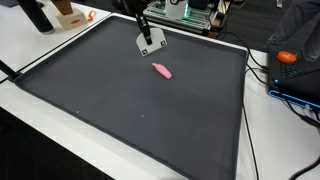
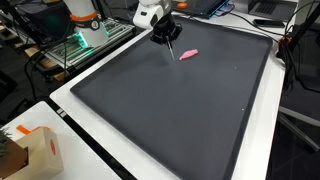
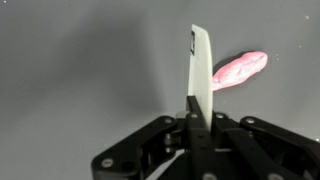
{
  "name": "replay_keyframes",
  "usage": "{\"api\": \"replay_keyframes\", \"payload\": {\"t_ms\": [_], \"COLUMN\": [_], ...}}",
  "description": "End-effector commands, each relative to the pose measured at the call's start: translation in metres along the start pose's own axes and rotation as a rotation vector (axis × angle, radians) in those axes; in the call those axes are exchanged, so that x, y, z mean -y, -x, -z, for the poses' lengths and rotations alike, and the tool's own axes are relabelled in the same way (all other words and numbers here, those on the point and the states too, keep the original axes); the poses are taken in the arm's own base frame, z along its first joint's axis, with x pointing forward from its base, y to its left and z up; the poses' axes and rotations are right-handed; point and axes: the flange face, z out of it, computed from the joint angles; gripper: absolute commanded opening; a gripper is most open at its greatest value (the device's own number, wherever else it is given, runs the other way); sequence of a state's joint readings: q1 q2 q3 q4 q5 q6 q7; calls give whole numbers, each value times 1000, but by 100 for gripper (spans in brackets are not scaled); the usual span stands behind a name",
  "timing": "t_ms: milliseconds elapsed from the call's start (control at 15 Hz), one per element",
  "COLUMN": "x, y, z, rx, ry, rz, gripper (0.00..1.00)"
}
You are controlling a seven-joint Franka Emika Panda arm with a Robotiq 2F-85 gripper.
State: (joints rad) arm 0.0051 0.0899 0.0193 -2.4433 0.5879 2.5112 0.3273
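Observation:
My gripper [image 3: 197,118] is shut on a broad, flat white plate [image 3: 201,65] that juts straight out from between the jaws and has a small black mark near its tip. Just beyond and to one side of the tip lies a small pink oblong piece [image 3: 239,69] on the dark mat [image 3: 80,70]; I cannot tell whether they touch. In both exterior views the gripper [image 1: 150,38] [image 2: 166,30] hovers over the far part of the mat, plate [image 1: 151,46] [image 2: 172,46] pointing down, with the pink piece [image 1: 161,70] [image 2: 187,54] close beside it.
The large dark mat [image 1: 120,110] has a white border and covers most of the table. An orange object and cables [image 1: 287,58] lie off one side. A cardboard box [image 2: 30,150] sits at a near corner, and a green-lit device [image 2: 85,38] stands beyond the mat's edge.

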Motion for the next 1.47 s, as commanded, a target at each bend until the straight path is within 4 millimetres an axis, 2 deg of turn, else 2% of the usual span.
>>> {"api": "replay_keyframes", "payload": {"t_ms": [0, 267, 600, 867, 1133, 1400], "x": [6, 32, 82, 127, 171, 201], "y": [8, 12, 31, 52, 70, 81], "z": [4, 7, 7, -7, -31, -56], "rx": [-26, -43, -64, -46, -55, -72], "ry": [25, 84, 197, 321, 445, 535], "rz": [51, 118, 164, 207, 260, 298], "gripper": [1, 1, 1, 1, 1, 1]}}
